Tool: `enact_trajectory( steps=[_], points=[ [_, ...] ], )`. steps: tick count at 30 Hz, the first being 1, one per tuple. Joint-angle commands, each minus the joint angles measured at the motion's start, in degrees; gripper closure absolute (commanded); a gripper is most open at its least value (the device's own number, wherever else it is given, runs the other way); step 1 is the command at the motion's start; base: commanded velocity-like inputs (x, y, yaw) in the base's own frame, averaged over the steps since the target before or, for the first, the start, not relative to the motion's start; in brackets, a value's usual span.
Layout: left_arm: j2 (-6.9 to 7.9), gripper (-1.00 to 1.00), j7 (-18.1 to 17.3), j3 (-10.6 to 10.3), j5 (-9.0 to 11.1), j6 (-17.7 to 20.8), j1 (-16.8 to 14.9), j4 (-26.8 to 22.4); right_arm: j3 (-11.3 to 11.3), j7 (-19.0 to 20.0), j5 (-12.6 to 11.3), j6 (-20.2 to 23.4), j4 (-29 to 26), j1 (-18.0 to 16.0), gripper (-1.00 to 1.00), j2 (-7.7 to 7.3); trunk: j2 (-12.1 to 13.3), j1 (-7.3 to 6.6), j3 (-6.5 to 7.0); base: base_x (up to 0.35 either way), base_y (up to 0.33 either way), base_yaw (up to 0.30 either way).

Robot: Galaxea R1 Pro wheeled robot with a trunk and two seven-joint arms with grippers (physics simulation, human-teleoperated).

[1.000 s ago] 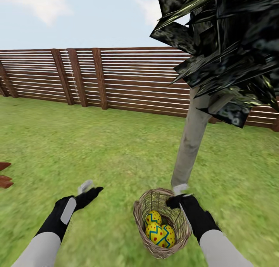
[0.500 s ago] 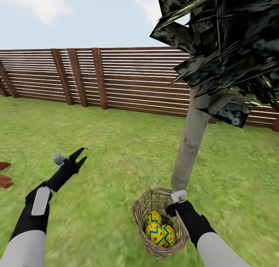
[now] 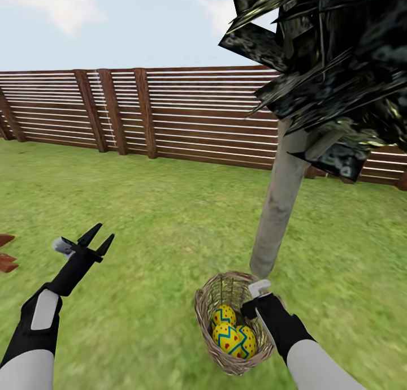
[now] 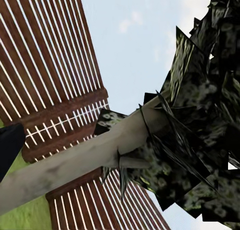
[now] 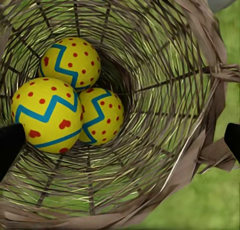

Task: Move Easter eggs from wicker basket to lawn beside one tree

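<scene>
The wicker basket (image 3: 208, 328) lies on the lawn (image 3: 169, 226) at the foot of the tree (image 3: 280, 209), which has a pale grey trunk. Three yellow Easter eggs (image 5: 50, 112) with blue zigzags sit together in the bottom of the basket (image 5: 165, 65); the head view shows the eggs (image 3: 233, 339) too. My right gripper (image 3: 250, 306) hangs over the basket's right rim. In the right wrist view the right gripper (image 5: 121, 142) is open wide above the eggs, holding nothing. My left gripper (image 3: 99, 238) is raised over the grass to the left, open and empty.
A brown slatted fence (image 3: 169, 113) closes the lawn at the back. Dark angular leaves (image 3: 339, 68) hang over the trunk. Brown wooden pieces (image 3: 7, 254) poke in at the left edge. The left wrist view looks up at the trunk (image 4: 75, 165) and leaves.
My left arm has swung up and out to the left, away from the basket, its fingers now spread. The right gripper has stayed over the basket rim. The eggs have not moved.
</scene>
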Motion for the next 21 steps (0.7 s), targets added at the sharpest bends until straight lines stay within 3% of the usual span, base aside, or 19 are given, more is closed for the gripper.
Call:
enact_trajectory(
  steps=[1,5,10,21],
  points=[
    [0.00,-1.00,-0.08,0.04,0.20,0.40,-0.03,0.27,0.05,1.39,0.52,0.53,-0.14,-0.02,-1.00,-0.08,-0.44,0.22,-0.23,0.000,0.000,0.000],
    [0.06,-1.00,-0.11,0.14,0.26,0.65,-0.02,1.24,-0.11,4.60,0.36,1.15,-0.40,-0.02,-1.00,-0.42,-2.04,1.10,-0.95,0.000,0.000,0.000],
    [0.09,-1.00,-0.10,0.23,0.28,3.91,-0.02,1.38,-0.06,8.47,0.34,2.67,-0.70,-0.02,-1.00,-0.48,-4.05,2.20,-1.85,0.000,0.000,0.000],
    [0.18,-1.00,-0.10,0.27,0.21,4.48,-0.02,1.39,-0.08,9.73,0.34,3.02,-0.67,-0.02,-1.00,-0.58,-8.46,4.61,-3.83,0.000,0.000,0.000]
  ],
)
